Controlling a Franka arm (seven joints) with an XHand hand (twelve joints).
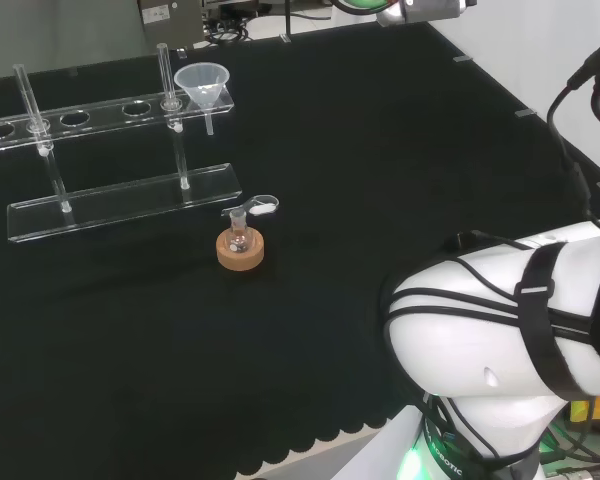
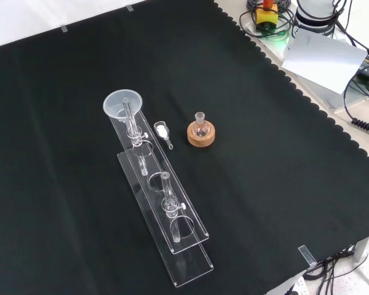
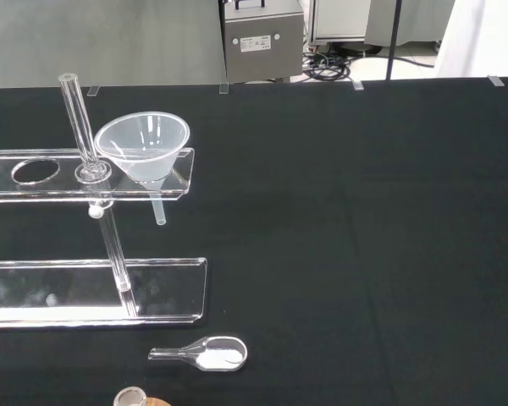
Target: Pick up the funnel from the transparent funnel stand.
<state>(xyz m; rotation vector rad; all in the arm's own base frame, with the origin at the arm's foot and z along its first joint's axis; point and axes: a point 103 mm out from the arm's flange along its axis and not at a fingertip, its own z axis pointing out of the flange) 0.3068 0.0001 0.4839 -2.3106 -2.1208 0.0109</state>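
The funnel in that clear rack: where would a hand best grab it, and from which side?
Probably by the wide cone of the funnel, coming from above at the end of the transparent funnel stand. The cone sits proud of the top shelf while its stem hangs through a hole, so it must lift straight up.

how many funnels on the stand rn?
1. The funnel sits in the end hole of the clear stand, at its right end in the head view. The other holes look empty.
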